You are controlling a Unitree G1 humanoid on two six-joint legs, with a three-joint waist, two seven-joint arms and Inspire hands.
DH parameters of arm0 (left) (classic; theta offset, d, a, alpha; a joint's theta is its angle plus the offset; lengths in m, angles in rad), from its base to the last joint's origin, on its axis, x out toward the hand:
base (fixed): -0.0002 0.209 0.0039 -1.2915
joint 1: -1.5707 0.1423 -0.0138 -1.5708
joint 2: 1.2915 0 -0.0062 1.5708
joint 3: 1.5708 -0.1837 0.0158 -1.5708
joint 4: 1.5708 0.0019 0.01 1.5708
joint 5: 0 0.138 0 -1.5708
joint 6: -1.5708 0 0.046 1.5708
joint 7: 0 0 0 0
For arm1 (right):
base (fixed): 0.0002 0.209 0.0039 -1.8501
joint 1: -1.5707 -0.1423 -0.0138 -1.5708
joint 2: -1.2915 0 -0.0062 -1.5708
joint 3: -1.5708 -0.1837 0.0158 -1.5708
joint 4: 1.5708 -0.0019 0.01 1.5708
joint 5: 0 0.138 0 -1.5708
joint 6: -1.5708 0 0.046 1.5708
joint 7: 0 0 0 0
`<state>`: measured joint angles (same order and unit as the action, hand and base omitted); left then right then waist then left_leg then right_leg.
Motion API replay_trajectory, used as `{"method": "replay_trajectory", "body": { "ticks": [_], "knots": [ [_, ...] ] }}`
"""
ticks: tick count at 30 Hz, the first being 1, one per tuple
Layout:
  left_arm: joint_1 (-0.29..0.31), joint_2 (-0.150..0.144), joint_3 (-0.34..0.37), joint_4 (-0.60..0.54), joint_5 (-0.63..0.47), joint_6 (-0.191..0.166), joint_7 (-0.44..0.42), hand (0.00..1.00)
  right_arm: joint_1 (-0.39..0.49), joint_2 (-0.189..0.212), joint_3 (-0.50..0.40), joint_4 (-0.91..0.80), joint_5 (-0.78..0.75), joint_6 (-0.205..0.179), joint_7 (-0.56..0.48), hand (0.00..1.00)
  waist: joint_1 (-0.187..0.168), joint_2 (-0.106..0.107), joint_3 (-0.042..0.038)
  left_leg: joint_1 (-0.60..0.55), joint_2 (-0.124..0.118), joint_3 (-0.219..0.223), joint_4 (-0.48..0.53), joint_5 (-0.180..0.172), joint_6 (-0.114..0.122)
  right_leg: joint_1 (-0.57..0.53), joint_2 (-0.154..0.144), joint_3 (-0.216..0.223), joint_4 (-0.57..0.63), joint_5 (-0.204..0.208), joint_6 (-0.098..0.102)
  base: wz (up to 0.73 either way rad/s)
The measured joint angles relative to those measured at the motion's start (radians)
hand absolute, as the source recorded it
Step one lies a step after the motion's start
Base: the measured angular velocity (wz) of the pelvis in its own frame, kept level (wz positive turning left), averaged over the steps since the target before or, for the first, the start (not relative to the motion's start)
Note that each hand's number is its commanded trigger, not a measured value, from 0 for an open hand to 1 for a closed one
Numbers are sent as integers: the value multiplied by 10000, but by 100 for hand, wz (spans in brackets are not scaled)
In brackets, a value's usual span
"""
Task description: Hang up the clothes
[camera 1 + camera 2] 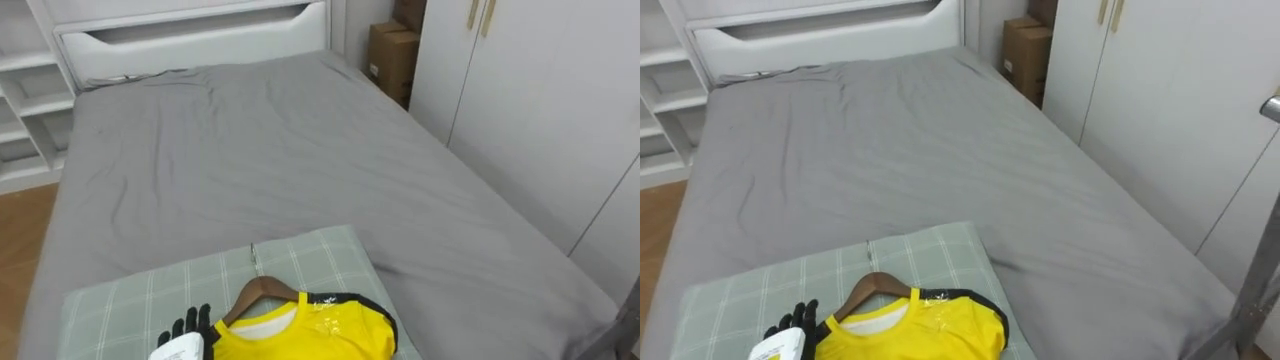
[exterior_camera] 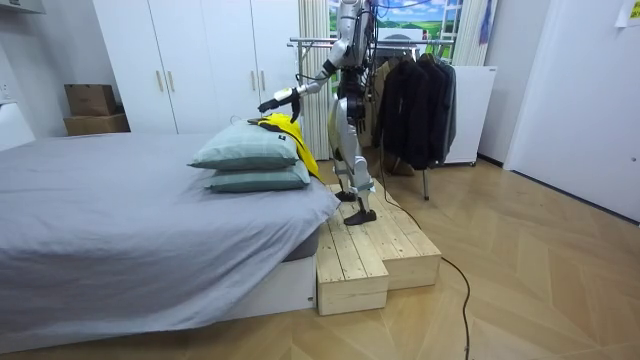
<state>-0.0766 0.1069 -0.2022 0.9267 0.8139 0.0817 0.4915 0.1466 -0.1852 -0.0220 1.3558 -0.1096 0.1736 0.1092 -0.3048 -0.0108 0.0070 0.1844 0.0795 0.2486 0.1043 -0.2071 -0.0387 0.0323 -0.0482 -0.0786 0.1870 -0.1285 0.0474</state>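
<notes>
The left robot hand [image 1: 190,326] is reaching in with fingers released, grasping nothing, just beside the wooden hanger [image 1: 262,289]. The hanger is carrying the yellow shirt [image 1: 305,335] and lying on the pillow [image 1: 130,295] at the bed's [image 1: 250,150] near edge. A shallow grab risks pulling the cloth off the hanger.

A wide bed [image 1: 270,170] under a smooth grey sheet runs away to a white headboard [image 1: 190,40]. At the near end lies a pale green checked pillow [image 1: 150,290]. On it rests a yellow shirt [image 1: 300,335] with black trim, hung on a wooden hanger [image 1: 262,292] whose metal hook points up the bed. The robot's left hand [image 1: 185,328], fingers straight, lies just beside the shirt's shoulder. White shelves [image 1: 25,90] stand on the left, with cardboard boxes [image 1: 392,55] and white wardrobe doors [image 1: 530,110] on the right.
</notes>
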Motion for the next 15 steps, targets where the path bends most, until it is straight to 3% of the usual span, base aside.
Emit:
{"method": "replay_trajectory", "body": {
  "ticks": [9, 15],
  "knots": [
    [-149, 0, 61, 469, -631, 51, -325, 0, 144, 37, -2, -19, 50, 35, -11, 0, 9, 19, -38, -61, 15, 198, -60, -1, -3, -210, 70, 251, 10, 4, -3, -8],
    [-742, 16, 236, 1157, -1123, 66, -343, 0, 114, 156, 2, -262, 274, 264, -89, 0, 35, 115, -53, -341, 35, 421, -48, -26, -41, -716, 122, 447, 273, 14, -21, -10]
  ]
}}
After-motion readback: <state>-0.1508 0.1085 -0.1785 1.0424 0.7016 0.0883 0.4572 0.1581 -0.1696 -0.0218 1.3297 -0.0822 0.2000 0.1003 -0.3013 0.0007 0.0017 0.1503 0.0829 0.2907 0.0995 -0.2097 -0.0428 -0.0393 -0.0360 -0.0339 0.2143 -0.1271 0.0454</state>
